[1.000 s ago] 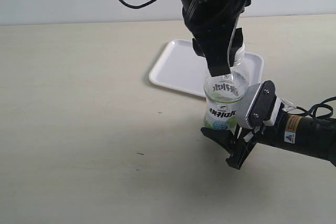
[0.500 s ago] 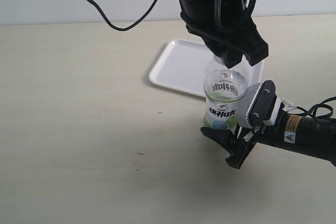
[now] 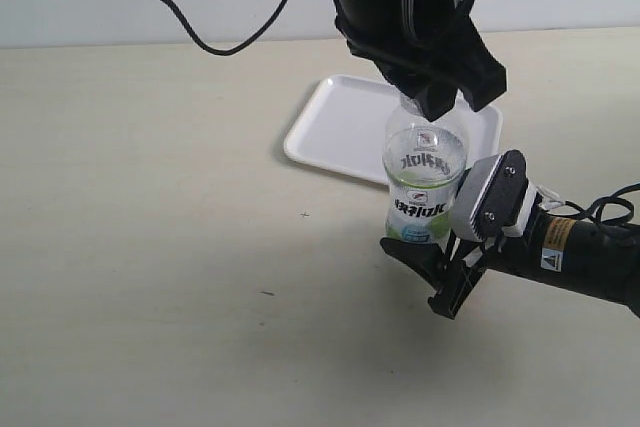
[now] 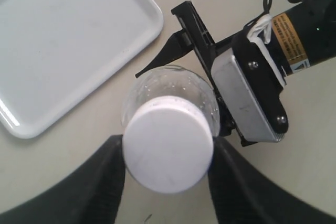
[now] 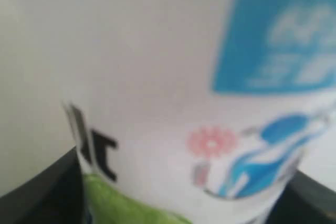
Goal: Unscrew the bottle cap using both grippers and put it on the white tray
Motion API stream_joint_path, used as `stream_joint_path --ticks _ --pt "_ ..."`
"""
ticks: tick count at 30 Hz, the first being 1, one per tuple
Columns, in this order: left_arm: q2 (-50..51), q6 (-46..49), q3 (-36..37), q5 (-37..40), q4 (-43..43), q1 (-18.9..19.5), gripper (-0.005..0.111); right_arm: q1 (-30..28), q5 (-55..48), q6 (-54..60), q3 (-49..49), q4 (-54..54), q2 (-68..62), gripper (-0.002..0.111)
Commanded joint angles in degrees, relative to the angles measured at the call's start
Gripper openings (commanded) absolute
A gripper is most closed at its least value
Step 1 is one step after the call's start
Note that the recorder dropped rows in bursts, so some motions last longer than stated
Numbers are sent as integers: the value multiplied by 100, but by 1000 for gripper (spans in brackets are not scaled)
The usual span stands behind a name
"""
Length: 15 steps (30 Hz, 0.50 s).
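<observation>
The bottle [image 3: 425,185] is held upright above the table [image 3: 150,247], just beside the white tray [image 3: 330,137] and not on it. The right gripper [image 3: 420,244] is closed around its lower part and holds it. The cap [image 4: 168,142] sits on the bottle's neck, and the left gripper [image 4: 167,149] pinches the cap from above, pressing on two opposite sides.

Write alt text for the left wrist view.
A round white plastic bottle cap sits clamped in the left gripper, atop a clear plastic bottle. The right gripper holds the bottle's side; a flat white rectangular tray lies nearby.
</observation>
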<state>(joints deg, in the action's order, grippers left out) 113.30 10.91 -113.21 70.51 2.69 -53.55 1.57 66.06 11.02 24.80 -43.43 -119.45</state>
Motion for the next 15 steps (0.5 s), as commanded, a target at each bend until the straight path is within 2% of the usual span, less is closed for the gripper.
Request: stream_joint_path --ticks 1,15 --pt "-201 86 -25 -55 -23 55 0 -24 144 -12 31 -13 42 0" --pt "-135 208 -25 -55 109 55 0 -24 82 -22 31 -25 42 0"
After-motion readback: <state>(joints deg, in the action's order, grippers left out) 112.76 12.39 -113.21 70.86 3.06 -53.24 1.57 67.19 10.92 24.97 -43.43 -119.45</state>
